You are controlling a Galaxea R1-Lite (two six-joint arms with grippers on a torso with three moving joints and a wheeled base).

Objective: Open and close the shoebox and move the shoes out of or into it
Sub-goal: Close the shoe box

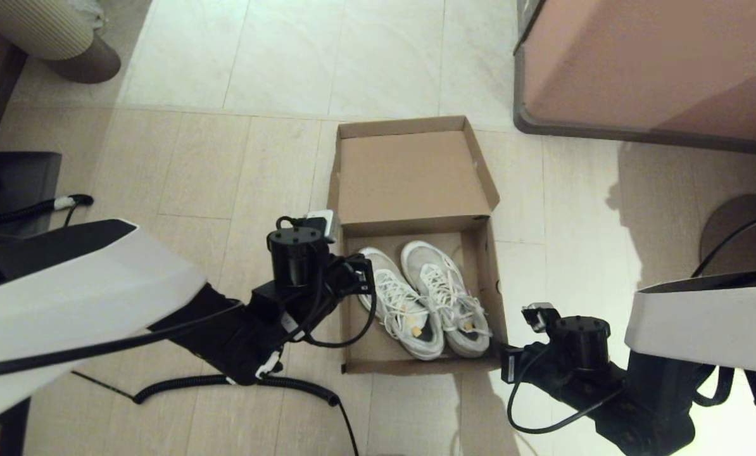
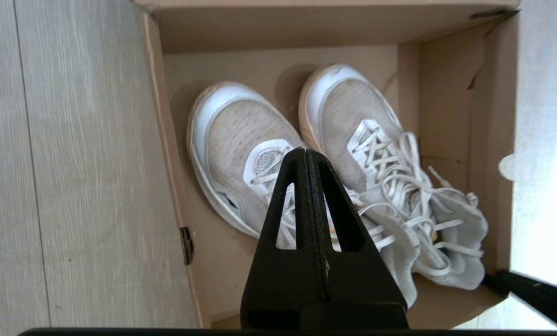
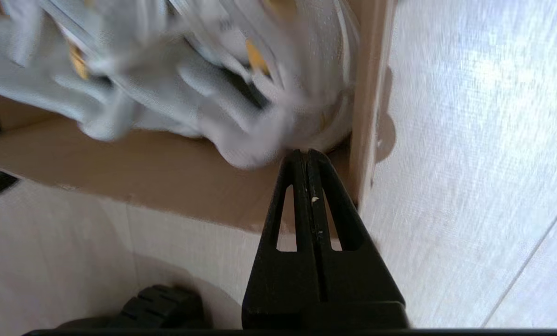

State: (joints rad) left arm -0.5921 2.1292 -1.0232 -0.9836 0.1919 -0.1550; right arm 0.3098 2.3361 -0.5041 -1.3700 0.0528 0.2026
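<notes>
The brown cardboard shoebox (image 1: 494, 288) lies open on the floor, its hinged lid (image 1: 409, 174) folded flat back. Both white mesh shoes (image 1: 425, 297) lie side by side inside, toes toward the lid, laces loose. My left gripper (image 1: 360, 278) hovers over the box's left wall; in the left wrist view it (image 2: 305, 151) is shut and empty above the left shoe (image 2: 232, 140), beside the other shoe (image 2: 353, 107). My right gripper (image 1: 504, 358) sits at the box's front right corner, shut and empty (image 3: 306, 154), close to the box wall (image 3: 143, 161) and the shoe heels (image 3: 190, 70).
A large pinkish-brown furniture block (image 1: 656, 63) stands at the back right. A black coiled cable (image 1: 239, 380) lies on the floor under my left arm. A ribbed round object (image 1: 49, 31) is at the back left, and a dark round base (image 1: 739, 228) at the right.
</notes>
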